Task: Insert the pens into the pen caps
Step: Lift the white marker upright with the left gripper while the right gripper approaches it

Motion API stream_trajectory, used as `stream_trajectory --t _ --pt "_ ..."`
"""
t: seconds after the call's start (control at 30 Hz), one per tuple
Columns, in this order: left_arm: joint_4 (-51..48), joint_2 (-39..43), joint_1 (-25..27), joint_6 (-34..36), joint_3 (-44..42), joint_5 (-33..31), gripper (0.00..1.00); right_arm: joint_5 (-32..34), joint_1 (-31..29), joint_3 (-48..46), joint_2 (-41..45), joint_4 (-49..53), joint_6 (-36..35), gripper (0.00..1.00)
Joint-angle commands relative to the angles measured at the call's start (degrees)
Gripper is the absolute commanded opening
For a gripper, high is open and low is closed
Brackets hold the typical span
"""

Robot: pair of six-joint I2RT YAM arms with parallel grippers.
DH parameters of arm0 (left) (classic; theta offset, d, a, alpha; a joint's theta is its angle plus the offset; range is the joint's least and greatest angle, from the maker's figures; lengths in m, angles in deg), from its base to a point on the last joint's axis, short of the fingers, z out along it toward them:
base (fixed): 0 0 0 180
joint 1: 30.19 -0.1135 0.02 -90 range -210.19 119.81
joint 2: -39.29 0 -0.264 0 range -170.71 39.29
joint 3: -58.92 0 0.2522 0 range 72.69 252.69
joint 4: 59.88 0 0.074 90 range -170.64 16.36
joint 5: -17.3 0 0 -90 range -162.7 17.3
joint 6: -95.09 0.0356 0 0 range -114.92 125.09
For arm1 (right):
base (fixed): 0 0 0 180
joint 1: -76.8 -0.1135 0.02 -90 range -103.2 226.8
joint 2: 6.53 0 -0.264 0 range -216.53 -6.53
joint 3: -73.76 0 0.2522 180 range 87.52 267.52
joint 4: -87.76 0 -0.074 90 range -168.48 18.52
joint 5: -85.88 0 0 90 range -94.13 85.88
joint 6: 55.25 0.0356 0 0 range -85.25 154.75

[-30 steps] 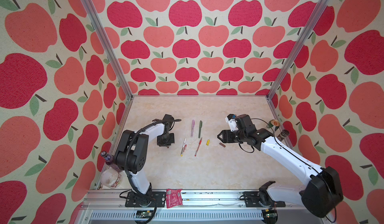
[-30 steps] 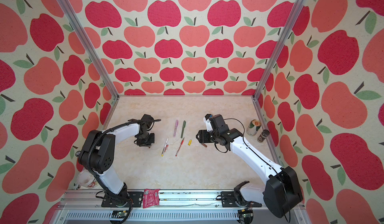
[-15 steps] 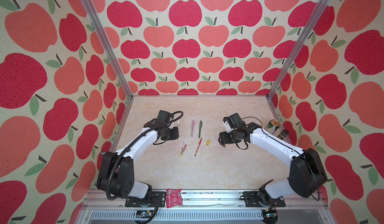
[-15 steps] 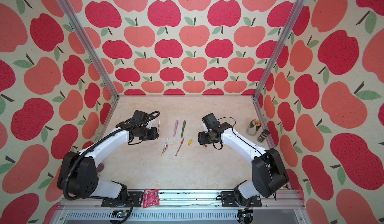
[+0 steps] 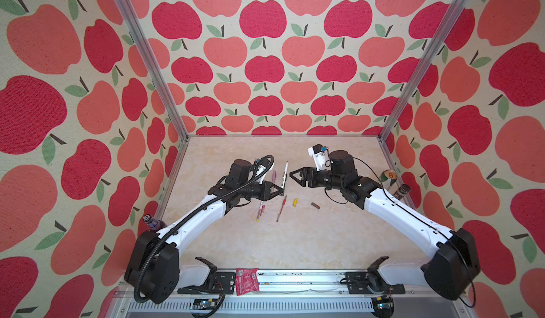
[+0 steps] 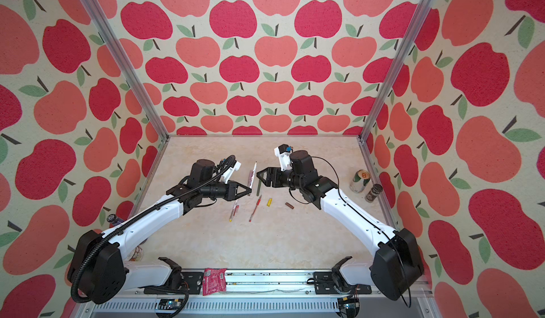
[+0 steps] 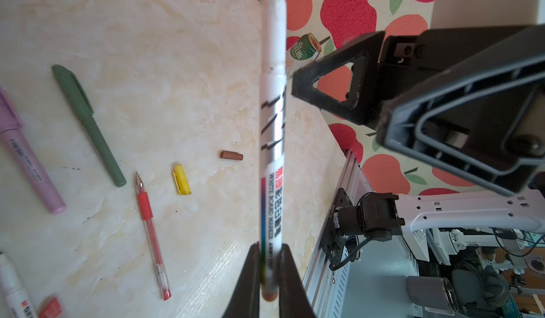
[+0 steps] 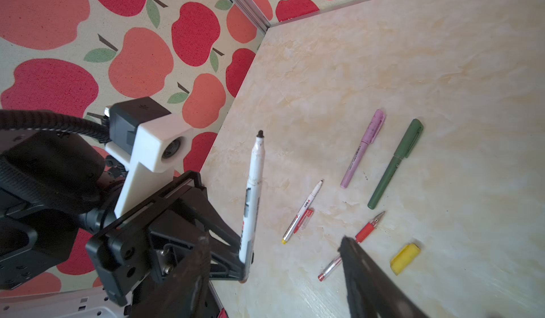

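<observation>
Capping of the white whiteboard marker (image 5: 285,178) looks to be the step in hand. The left gripper (image 5: 281,190) is clamped on the marker's brown-tipped tail end and holds it off the table (image 5: 324,242), with the bare dark nib pointing up and toward the far wall. The right gripper (image 5: 295,176) hovers just to the right of the marker, facing it. In the right wrist view its fingers (image 8: 368,272) stand apart with nothing between them. The matching brown cap (image 5: 315,205) lies on the table, right of the yellow cap (image 5: 295,202) and on the near side of the right gripper, touching neither. The red pen (image 5: 280,211) lies uncapped left of the yellow cap. Further left a small white pen with yellow trim (image 8: 312,195) lies just beside a red cap (image 8: 306,217). The lilac pen (image 8: 362,148) and the dark green pen (image 8: 395,163) lie at the far side of the group and appear to have their caps on. By my reading, the right arm should next move left to the marker held by the left gripper, while the brown cap stays on the table. The cap must later be lined up with the nib along the marker's axis before pushing it on. The cap is short and round, so it could roll or twist in the grip.
</observation>
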Motion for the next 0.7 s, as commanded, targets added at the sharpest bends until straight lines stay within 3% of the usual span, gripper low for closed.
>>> stream_trajectory --t 0.0,0.33,0.67 --pt "7.6 -1.28 0.89 -3.8 -1.69 2.07 0.0 -1.39 -1.21 1.64 -1.29 -1.49 1.76 0.72" --pt "6.85 -3.3 2.77 -3.72 -0.31 2.23 0.0 -0.38 -2.06 2.08 -2.19 -1.95 1.51 0.66" --pt "6.65 -3.8 3.74 -3.8 -0.26 1.28 0.0 0.18 -2.11 2.71 -3.92 -1.78 0.85 0.34"
